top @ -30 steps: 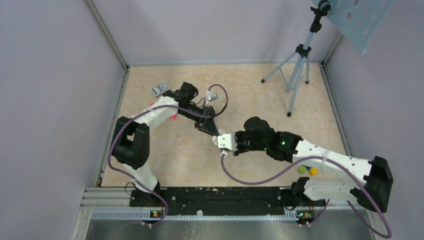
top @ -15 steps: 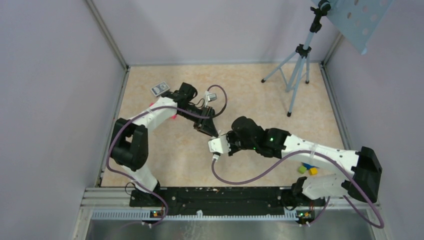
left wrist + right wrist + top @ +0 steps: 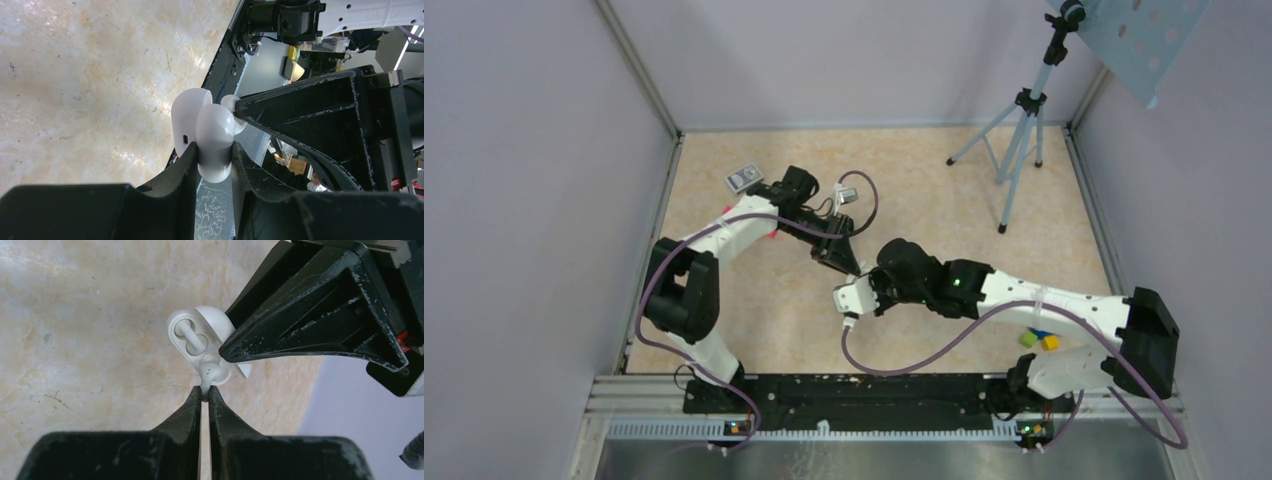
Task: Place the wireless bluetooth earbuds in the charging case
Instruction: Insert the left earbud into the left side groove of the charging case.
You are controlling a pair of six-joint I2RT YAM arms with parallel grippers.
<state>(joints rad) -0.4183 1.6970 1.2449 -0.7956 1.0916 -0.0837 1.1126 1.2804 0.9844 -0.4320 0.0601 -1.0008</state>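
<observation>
Over the beige worktop (image 3: pixel 944 200), a little left of its middle, both arms meeting tip to tip. Clamped between the left fingers (image 3: pixel 186 162), gripped from both sides by its opened lid: the white case (image 3: pixel 215 150), body hanging free beside it. From the right wrist, open face of the case turned toward the camera, with the first earbud (image 3: pixel 190 338) lying seated in the upper hollow. Pressed together on the thin stem of the second earbud (image 3: pixel 212 372): the right fingers (image 3: pixel 196 407), with nothing between them but that stem. Bud end of the second earbud at the lower hollow, touching the rim of the case; seated fully or only partly, impossible to tell. Tip of one left finger just beside that bud, dark wedge crossing the upper right of the view. From the left wrist, only a small white knob of the held earbud visible at the tip of the right fingers, just above the case. From above, case and earbuds too small and too hidden to make out. Far off at the left rear of the worktop, a grey patterned box (image 3: pixel 744 178); at the right rear, a tripod (image 3: pixel 1016 140); near the right arm, by its lower link, small coloured blocks (image 3: pixel 1039 340).
</observation>
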